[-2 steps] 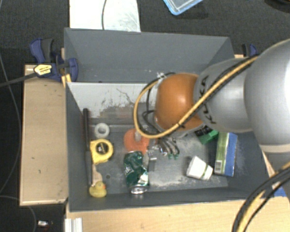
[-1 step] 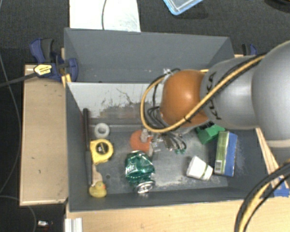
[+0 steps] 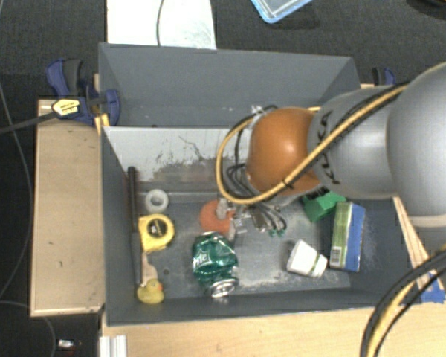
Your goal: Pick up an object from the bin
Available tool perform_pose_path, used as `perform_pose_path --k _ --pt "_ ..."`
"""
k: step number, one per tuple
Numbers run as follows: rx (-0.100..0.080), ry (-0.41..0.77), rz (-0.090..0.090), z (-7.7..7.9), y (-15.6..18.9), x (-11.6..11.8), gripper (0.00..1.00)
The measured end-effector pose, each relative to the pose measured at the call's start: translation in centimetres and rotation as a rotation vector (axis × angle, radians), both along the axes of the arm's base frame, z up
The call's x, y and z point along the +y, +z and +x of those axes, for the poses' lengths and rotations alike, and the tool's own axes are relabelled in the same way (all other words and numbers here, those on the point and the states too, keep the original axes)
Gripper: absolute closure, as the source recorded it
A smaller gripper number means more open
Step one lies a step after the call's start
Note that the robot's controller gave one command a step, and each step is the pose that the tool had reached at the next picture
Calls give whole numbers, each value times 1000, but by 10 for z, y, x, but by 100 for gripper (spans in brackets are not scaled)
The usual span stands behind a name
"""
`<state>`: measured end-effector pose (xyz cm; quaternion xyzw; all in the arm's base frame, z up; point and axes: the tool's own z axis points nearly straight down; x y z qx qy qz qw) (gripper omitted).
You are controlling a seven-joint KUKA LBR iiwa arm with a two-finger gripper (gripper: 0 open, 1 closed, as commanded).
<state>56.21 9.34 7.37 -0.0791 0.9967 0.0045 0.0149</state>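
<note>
Orange rounded lump (image 3: 210,216) lying just behind crushed green can (image 3: 214,262). Claw (image 3: 238,221) hanging just right of lump, probably lining up for pick. Open or closed: cannot tell, orange wrist cover (image 3: 279,151) overhanging it. White cup (image 3: 306,259) sitting right of can, well clear.

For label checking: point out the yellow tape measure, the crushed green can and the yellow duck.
yellow tape measure (image 3: 156,231), camera view, centre of its case.
crushed green can (image 3: 212,259), camera view, its dented side.
yellow duck (image 3: 150,294), camera view, its body.

a dark surface (image 3: 37,21) lies around the grey bin (image 3: 208,80), crossed by a black cable (image 3: 18,124).
</note>
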Motion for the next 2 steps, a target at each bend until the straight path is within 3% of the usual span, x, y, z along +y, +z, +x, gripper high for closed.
perform_pose_path --k 1,2 --pt "9 6 -2 -8 65 5 100" --pt "7 11 -2 7 156 0 100"
